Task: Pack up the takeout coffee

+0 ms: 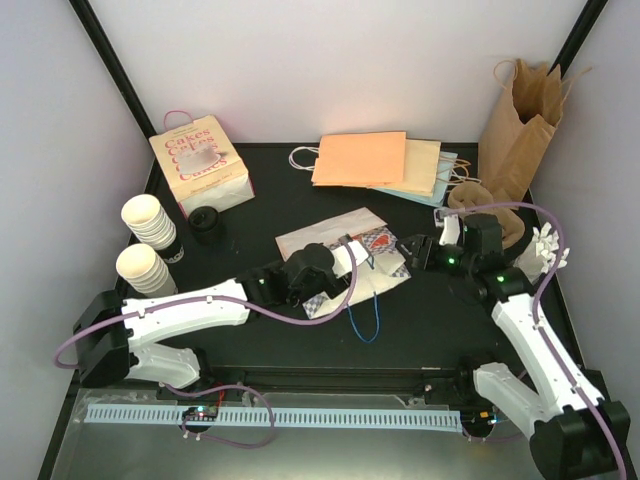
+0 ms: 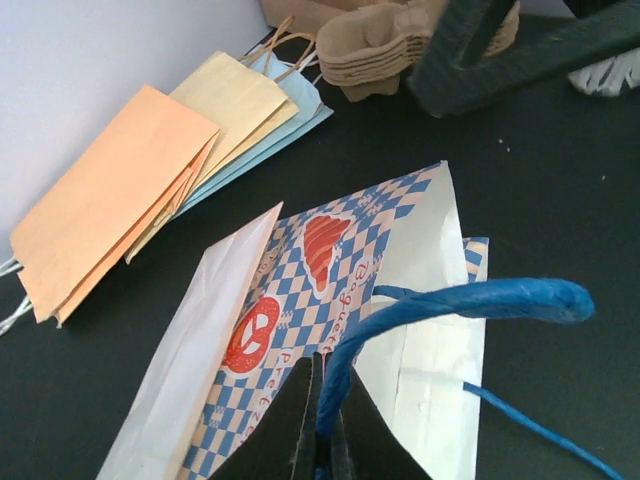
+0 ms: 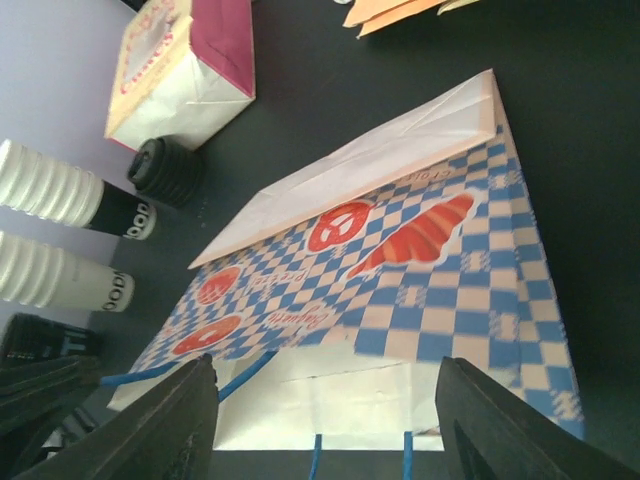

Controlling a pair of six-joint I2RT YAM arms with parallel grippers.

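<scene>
Two stacks of ribbed cream paper cups [image 1: 143, 217] [image 3: 45, 185] lie at the far left, with a stack of black lids [image 1: 207, 223] [image 3: 165, 170] beside them. A blue-and-white checkered paper bag [image 1: 385, 248] [image 2: 300, 300] [image 3: 430, 270] lies partly open mid-table, its upper side pulled up. My left gripper [image 1: 345, 262] [image 2: 328, 400] is shut on one of its blue handles [image 2: 470, 300], which arches up from the bag's mouth. My right gripper [image 1: 412, 250] [image 3: 325, 370] hangs open just over the bag's white mouth edge, with nothing between its fingers. Neither gripper is near the cups or lids.
A "Cakes" box [image 1: 200, 165] stands at the back left. Flat orange, yellow and blue bags [image 1: 360, 158] lie at the back. A tall brown bag [image 1: 520, 120] and a stack of cardboard cup carriers [image 1: 480, 200] stand at the back right.
</scene>
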